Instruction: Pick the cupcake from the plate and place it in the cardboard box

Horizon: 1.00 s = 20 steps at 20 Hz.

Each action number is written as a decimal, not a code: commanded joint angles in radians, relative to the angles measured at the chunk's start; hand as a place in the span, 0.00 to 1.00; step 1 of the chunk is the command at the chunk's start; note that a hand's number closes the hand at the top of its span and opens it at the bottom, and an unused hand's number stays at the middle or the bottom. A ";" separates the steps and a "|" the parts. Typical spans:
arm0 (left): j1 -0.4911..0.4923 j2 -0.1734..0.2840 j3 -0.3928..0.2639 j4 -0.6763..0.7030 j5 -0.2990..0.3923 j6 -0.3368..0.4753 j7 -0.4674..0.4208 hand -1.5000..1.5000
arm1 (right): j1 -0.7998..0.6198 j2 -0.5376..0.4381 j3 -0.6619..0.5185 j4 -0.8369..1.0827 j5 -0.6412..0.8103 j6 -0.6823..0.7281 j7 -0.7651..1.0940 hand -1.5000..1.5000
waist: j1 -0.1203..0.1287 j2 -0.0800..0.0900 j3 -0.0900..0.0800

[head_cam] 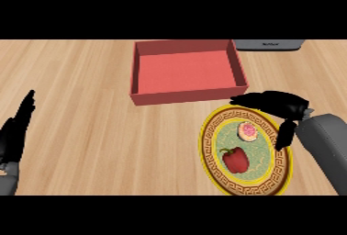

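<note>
At the lower right of the frame, a round plate (211, 156) with a yellow rim and a brown key-pattern band lies flat on the wooden counter (88, 124). On its pale green centre sit two items: the cupcake (247, 131), seen from above as a small round form with a pink top and a tan edge, in the upper right part of the plate, and a red bell pepper (235, 159) below and slightly left of it, near the plate's middle; the two are close but apart. The right hand (279, 104), black at the end of a grey forearm (324, 147) entering from the right edge, hangs over the plate's upper right rim. Its fingers are spread and gently curved, pointing toward the left of the frame above the cupcake, while the thumb (285, 136) points downward along the plate's right side; nothing is held between them, and the cupcake lies in the open space below the fingers, not visibly touched. In the upper centre of the frame stands the red, open-topped cardboard box (139, 69), its near wall just beyond the plate's top rim. A grey appliance (267, 45) shows partly at the upper right, behind the box's far corner. At the lower left edge, the left hand (15, 133) rests open with straight fingers pointing up, well apart from plate and box.
</note>
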 commanded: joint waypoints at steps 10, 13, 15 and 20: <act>0.012 -0.047 0.031 -0.024 -0.049 -0.034 0.013 0.50 | 0.126 -0.004 -0.031 -0.273 -0.028 0.147 -0.005 0.00 | -0.010 -0.003 0.000; -0.022 -0.055 0.048 -0.004 -0.063 -0.042 0.027 0.50 | 0.054 0.012 -0.022 -0.165 0.041 0.129 0.002 0.00 | -0.001 0.001 0.000; -0.012 -0.074 0.075 0.094 -0.050 -0.040 -0.090 0.50 | 0.139 0.035 0.021 -0.248 0.071 0.103 0.076 0.00 | -0.008 0.000 -0.001; 0.018 -0.077 0.054 -0.042 -0.091 -0.057 0.010 0.50 | 0.103 0.090 0.013 -0.148 0.140 0.107 0.129 0.00 | 0.002 0.001 0.000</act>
